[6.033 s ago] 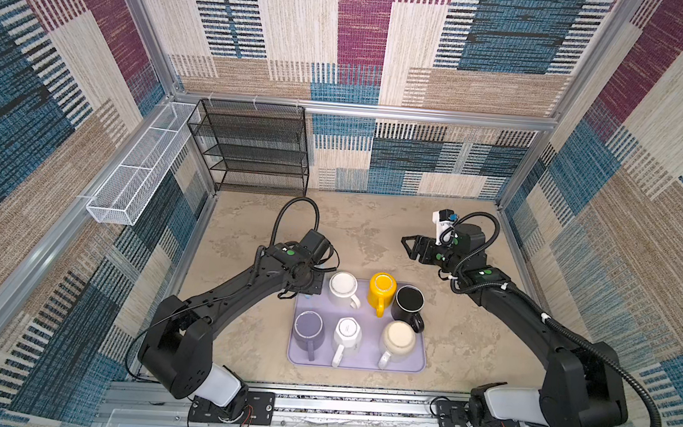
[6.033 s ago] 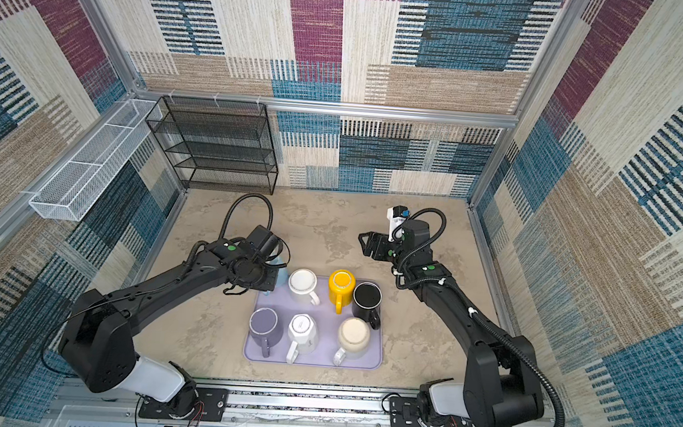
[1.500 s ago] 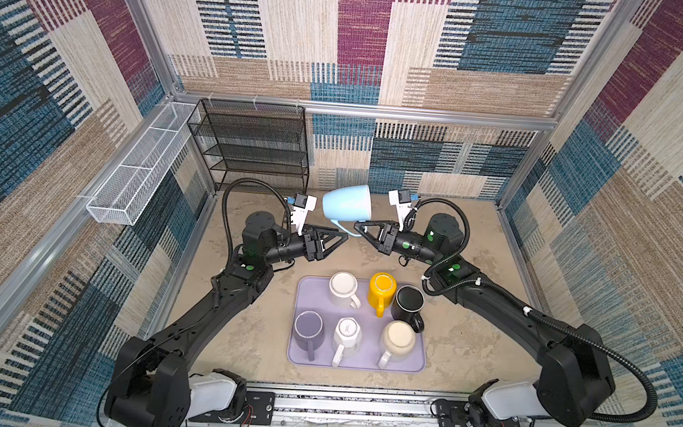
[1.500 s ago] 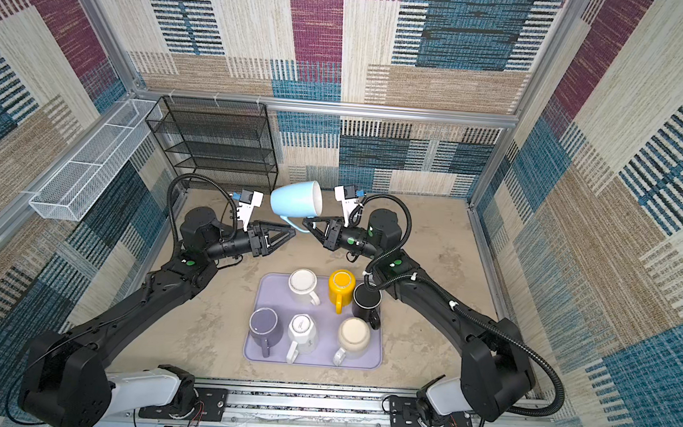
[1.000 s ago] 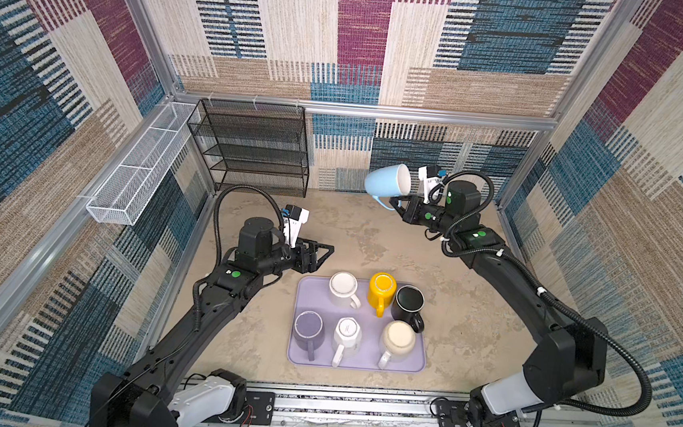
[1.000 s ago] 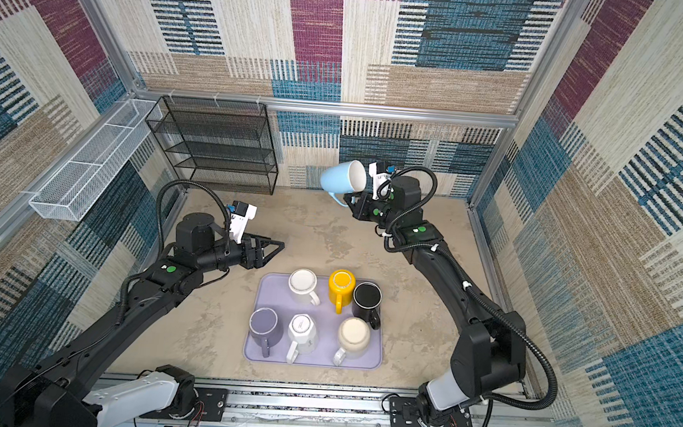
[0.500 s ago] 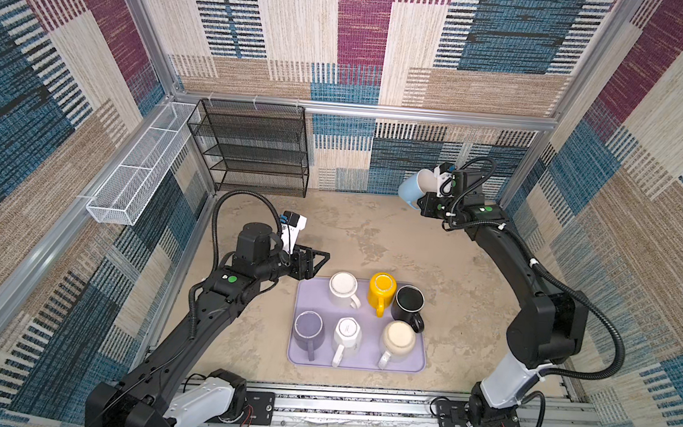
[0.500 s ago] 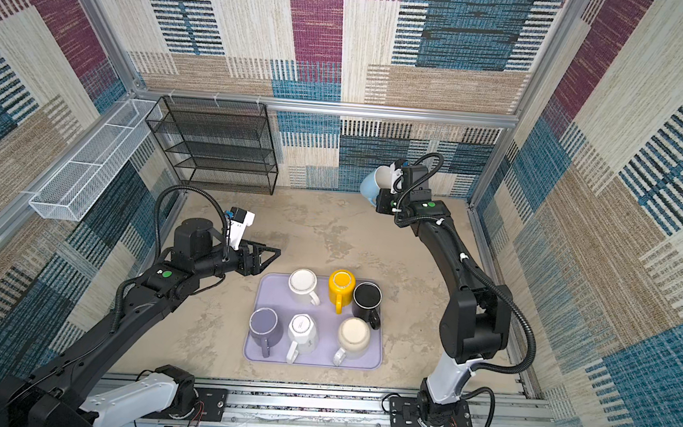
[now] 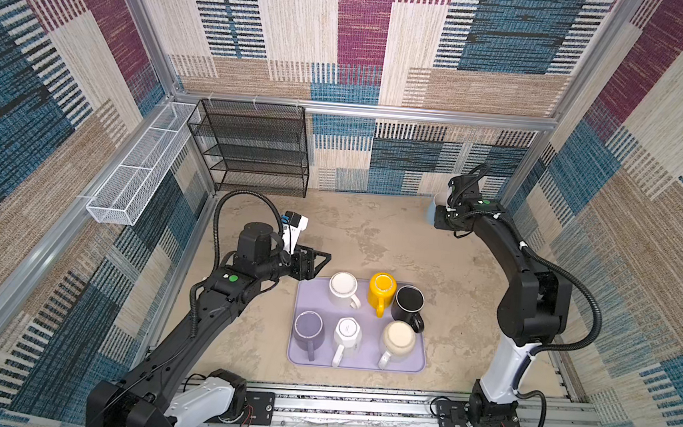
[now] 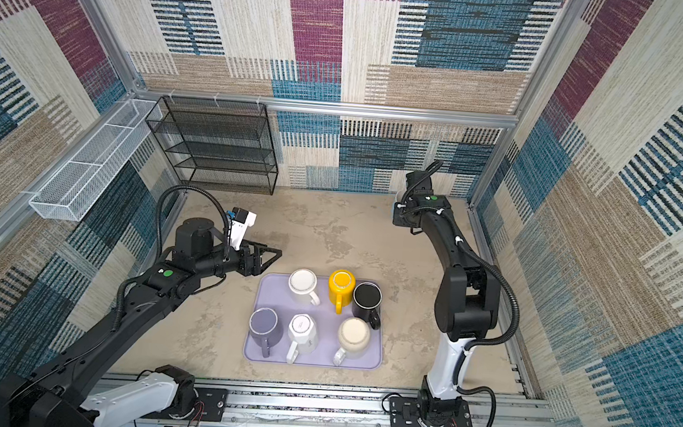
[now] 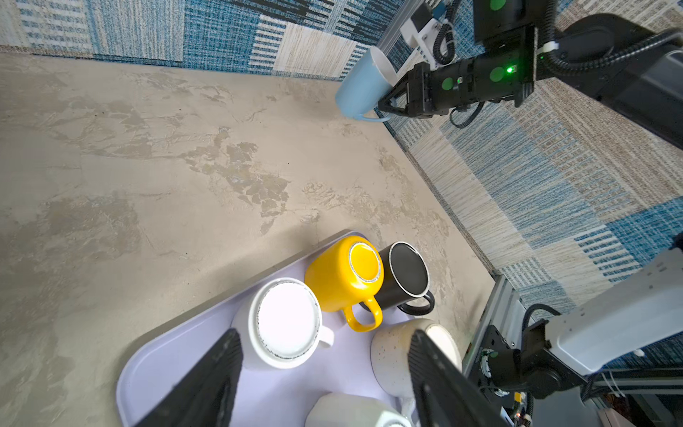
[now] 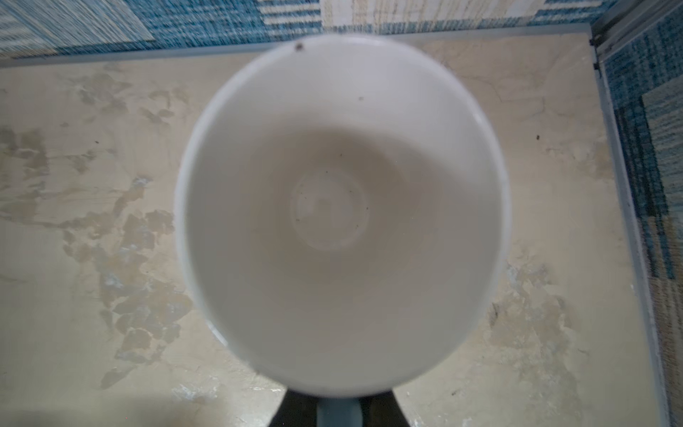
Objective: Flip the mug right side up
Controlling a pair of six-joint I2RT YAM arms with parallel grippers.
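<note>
Right tool (image 11: 384, 108) is clenched on the handle (image 11: 369, 119) of the light blue mug (image 11: 364, 87), grasping it at the counter's (image 9: 371, 233) far right corner — tilted, its white inside facing the wrist camera; whether its base touches the counter cannot be told. Left tool (image 9: 321, 259) is released, jaws spread and empty, hovering just beside the far left corner of the lavender tray (image 9: 413, 364), which sits toward the counter's near edge and carries six other mugs (image 9: 382, 286).
</note>
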